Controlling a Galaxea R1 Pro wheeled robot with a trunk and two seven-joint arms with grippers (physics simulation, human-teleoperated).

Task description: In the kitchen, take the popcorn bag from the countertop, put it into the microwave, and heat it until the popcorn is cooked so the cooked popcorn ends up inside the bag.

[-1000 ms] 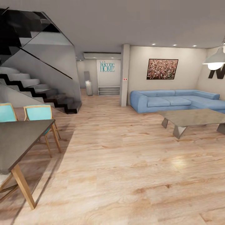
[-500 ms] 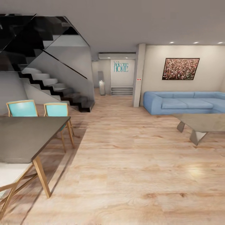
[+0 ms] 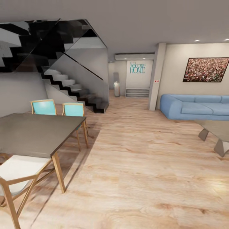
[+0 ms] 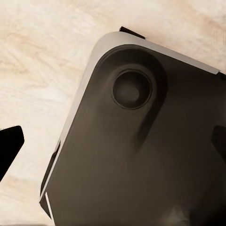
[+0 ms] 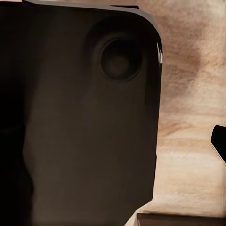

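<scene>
Transit step: I face a living room with dining desk (image 3: 35, 133), staircase (image 3: 73, 86) and sofa (image 3: 197, 108). Popcorn bag and microwave unsighted; pincer openings I cannot tell. Next, I judge: locate the kitchen.

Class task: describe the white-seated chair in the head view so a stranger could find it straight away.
Start at the dark dining table on the left, below the staircase. The white-seated chair stands at the table's near end, closest to the camera. The two chairs at the far side are turquoise; this one alone has a pale seat.
</scene>
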